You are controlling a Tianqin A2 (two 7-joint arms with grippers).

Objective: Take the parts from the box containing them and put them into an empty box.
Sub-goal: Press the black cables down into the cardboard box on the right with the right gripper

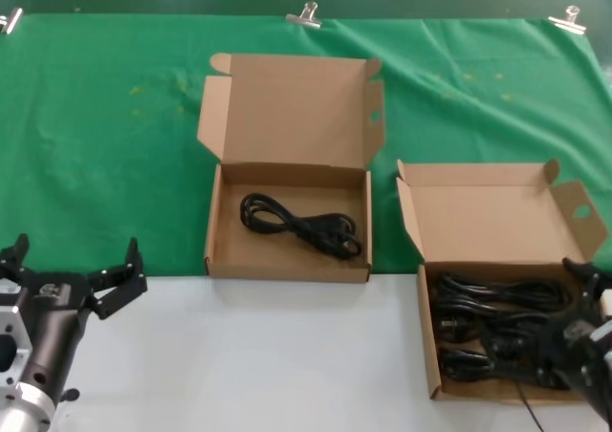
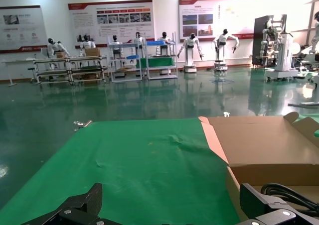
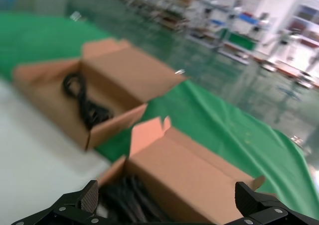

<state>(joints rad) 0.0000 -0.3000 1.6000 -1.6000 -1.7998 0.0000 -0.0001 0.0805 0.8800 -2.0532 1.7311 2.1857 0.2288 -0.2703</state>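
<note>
The middle cardboard box (image 1: 222, 224) is open and holds one black looped power cord (image 1: 304, 224). The right box (image 1: 497, 224) holds several black cords (image 1: 488, 329). My right gripper (image 1: 564, 313) is open and empty, low over the near right part of that box. The right wrist view shows its open gripper (image 3: 167, 200) above the cords (image 3: 127, 200), with the right box's lid (image 3: 194, 170) behind and the middle box (image 3: 124, 68) with its cord (image 3: 84, 103) farther off. My left gripper (image 1: 76, 258) is open and empty at the front left; the left wrist view (image 2: 169, 207) shows the middle box (image 2: 269, 150) and cord (image 2: 291, 192).
A green cloth (image 1: 105, 126) covers the back of the table, held by metal clips (image 1: 304, 14) along its far edge. The front is a white tabletop (image 1: 258, 356). Both boxes' lids are folded back behind them.
</note>
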